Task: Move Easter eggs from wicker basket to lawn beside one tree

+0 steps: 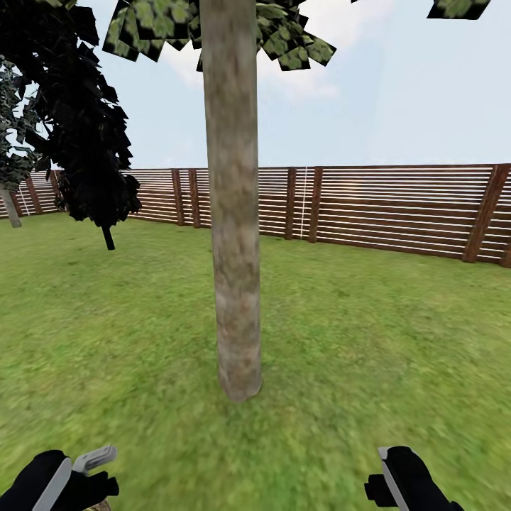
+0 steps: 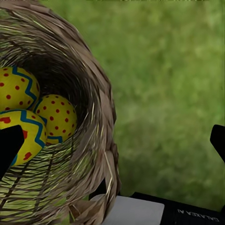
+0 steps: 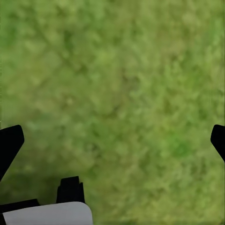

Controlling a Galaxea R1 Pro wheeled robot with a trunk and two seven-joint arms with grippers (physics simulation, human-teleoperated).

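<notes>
Right beside the left pincer (image 2: 112, 140), spread wide and empty, the wicker basket (image 2: 96, 117) holds three Easter eggs (image 2: 56, 117).

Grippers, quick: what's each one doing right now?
Left gripper: open, straddling the basket rim, holding nothing.
Right gripper: open, empty, over the lawn.

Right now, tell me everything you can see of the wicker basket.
The wicker basket is a round, brown, open-weave basket of straw-like strands, with a thick, rough rim and a deep, shadowed hollow. In the left wrist view it appears close to the camera, partly cut off by the frame's edge. Three yellow eggs with blue zigzags and red dots lie inside, bunched together against the wall. Green lawn shows beyond the rim. The left gripper is not holding the basket.
</notes>
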